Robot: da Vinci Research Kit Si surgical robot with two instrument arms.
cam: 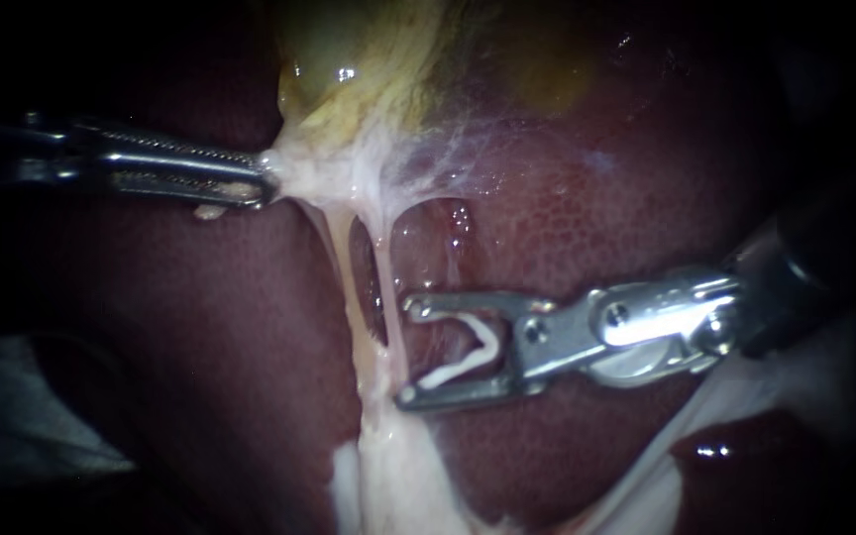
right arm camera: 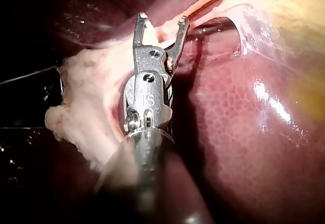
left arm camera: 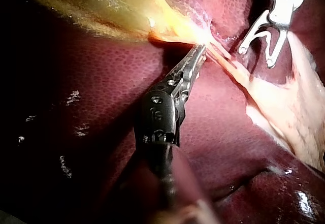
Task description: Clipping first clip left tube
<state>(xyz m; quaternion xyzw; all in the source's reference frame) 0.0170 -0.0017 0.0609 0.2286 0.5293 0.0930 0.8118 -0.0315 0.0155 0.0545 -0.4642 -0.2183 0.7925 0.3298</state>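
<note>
My left instrument [cam: 267,176] comes in from the left, its jaws shut on pale tissue at the gallbladder's [cam: 349,59] neck, pulling it leftward. Two pale tubes run down from there: the left tube [cam: 341,282] and the right tube [cam: 389,297]. My right instrument [cam: 408,352] stands with its jaws open and a white clip [cam: 463,362] seated between them. Its tips lie against the right tube's edge, short of the left tube. In the left wrist view, the left instrument [left arm camera: 201,51] holds the stretched tissue. The right wrist view shows the right instrument [right arm camera: 161,22] open at the pale tissue.
Dark red liver [cam: 596,198] lies behind and around the tubes. A pale fatty mass [cam: 398,485] spreads below where the tubes join. A window of bare liver shows between the two tubes.
</note>
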